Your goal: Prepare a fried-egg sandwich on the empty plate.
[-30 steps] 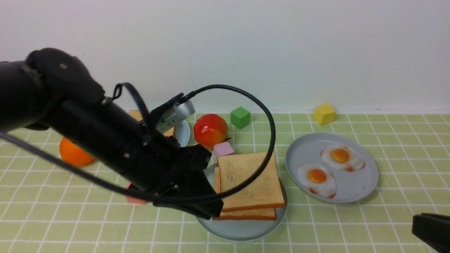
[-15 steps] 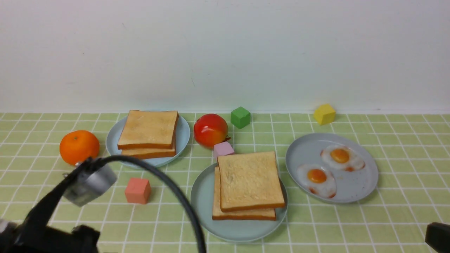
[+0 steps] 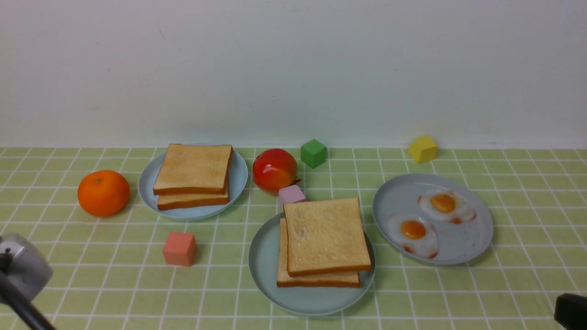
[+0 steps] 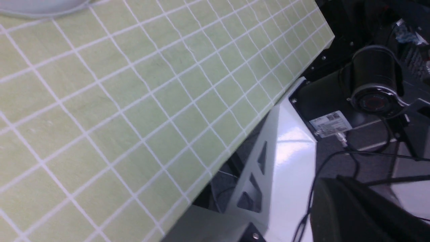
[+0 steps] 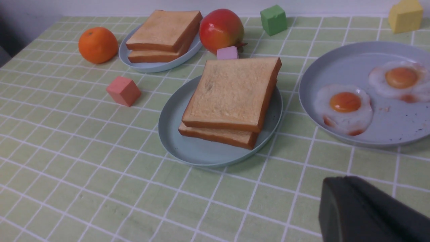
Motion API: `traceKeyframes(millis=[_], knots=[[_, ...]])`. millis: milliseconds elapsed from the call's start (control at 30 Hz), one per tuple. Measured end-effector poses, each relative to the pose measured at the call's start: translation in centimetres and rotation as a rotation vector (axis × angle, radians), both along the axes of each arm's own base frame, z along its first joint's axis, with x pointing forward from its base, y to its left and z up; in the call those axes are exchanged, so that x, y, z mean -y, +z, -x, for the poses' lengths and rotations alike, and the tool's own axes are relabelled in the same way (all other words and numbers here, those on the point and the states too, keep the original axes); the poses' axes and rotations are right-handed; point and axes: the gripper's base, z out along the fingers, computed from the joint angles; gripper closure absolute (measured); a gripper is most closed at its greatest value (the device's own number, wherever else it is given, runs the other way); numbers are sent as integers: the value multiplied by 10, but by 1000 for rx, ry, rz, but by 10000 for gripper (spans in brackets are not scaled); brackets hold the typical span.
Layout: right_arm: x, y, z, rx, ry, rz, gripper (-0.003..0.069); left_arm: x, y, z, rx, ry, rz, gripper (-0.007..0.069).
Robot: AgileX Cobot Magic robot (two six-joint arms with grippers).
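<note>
Two golden-brown toast slices (image 3: 325, 236) lie stacked on the pale teal plate (image 3: 263, 261) at the front middle; no egg shows between them. They also show in the right wrist view (image 5: 231, 92) on the plate (image 5: 174, 124). My left gripper (image 4: 336, 179) is shut and empty, hanging past the table's near edge; in the front view only its wrist camera (image 3: 23, 270) shows at the bottom left. My right gripper (image 5: 342, 178) is shut and empty, well above the table to the front right of the plate, and just shows in the front view (image 3: 571, 311).
A light-blue plate (image 3: 238, 176) holds a toast pile (image 3: 195, 167). A grey-blue plate (image 3: 399, 197) holds two fried eggs (image 3: 412, 231). Around them lie an orange (image 3: 103, 192), a red fruit (image 3: 274, 168), and pink (image 3: 291, 194), green (image 3: 313, 153), yellow (image 3: 423, 148) and salmon (image 3: 179, 248) cubes.
My left arm has drawn back from over the teal plate to the bottom left, uncovering the toast pile and salmon cube. The right gripper has shifted slightly.
</note>
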Motion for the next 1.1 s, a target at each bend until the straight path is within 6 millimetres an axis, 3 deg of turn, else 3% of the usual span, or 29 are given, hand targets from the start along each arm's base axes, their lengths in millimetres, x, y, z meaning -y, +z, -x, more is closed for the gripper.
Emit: traceKeyframes(millis=[133, 233, 267, 367, 467, 533, 633, 700, 1100], knots=[[0, 0, 0, 0, 0, 1, 656, -16, -5, -8, 224, 203, -52, 638], [0, 0, 0, 1, 0, 2, 655, -38, -12, -1, 399, 450, -5, 638], [0, 0, 0, 1, 0, 2, 655, -38, -15, -2, 399, 449, -20, 638], [0, 0, 0, 1, 1, 3, 652, -66, -46, 11, 518, 764, 45, 638], [0, 0, 0, 1, 1, 3, 652, -75, -69, 15, 525, 889, 34, 638], [0, 0, 0, 1, 1, 3, 652, -83, -105, 17, 506, 992, -12, 638], [0, 0, 0, 1, 1, 3, 652, -85, -138, 18, 473, 987, -100, 638], [0, 0, 0, 0, 1, 3, 650, -86, -148, 19, 446, 962, -167, 638], [0, 0, 0, -3, 2, 5, 643, -85, -150, 19, 464, 932, -210, 637]])
